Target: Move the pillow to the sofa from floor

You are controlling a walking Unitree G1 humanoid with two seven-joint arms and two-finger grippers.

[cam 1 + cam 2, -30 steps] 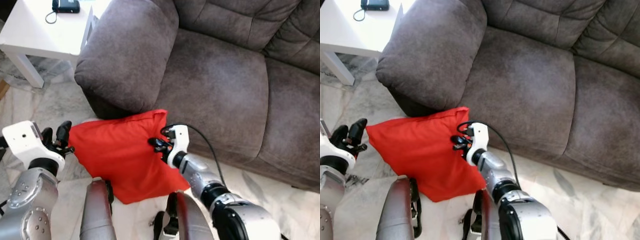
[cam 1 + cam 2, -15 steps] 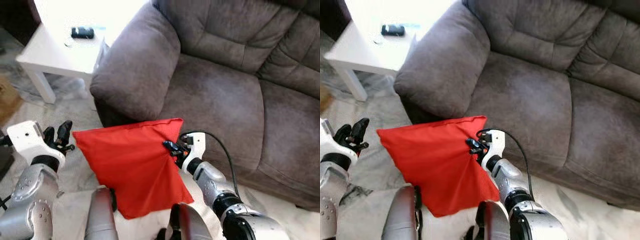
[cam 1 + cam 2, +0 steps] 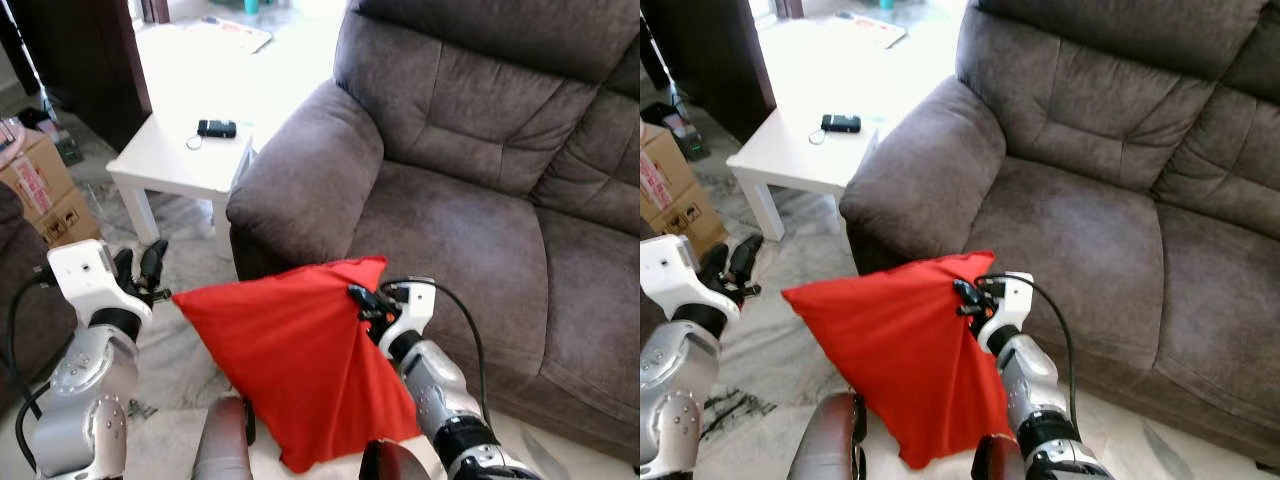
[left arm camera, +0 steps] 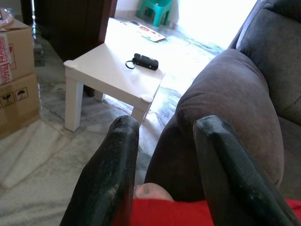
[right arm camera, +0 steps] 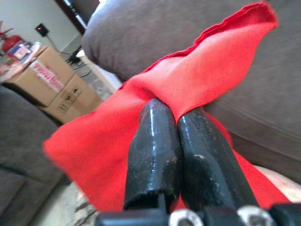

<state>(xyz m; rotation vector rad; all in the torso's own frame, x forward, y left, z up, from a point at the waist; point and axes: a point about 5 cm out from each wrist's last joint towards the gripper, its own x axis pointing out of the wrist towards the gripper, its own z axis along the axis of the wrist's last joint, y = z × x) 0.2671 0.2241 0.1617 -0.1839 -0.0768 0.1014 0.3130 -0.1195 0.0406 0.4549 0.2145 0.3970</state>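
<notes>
Grey sofa (image 3: 470,210) ahead now. My right gripper (image 3: 366,303), fingers pinched on the red pillow (image 3: 300,370), has hoisted it off the floor; my left gripper (image 3: 140,270) hangs open beside its corner. Next: swing onto the seat.

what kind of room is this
Most likely a home living room: a grey-brown sofa, a small white side table beside its arm, a marble-look floor, and cardboard boxes by the wall.

The pillow (image 3: 300,370) hangs before the sofa (image 3: 470,200), the table (image 3: 180,165) at the sofa's left.
</notes>
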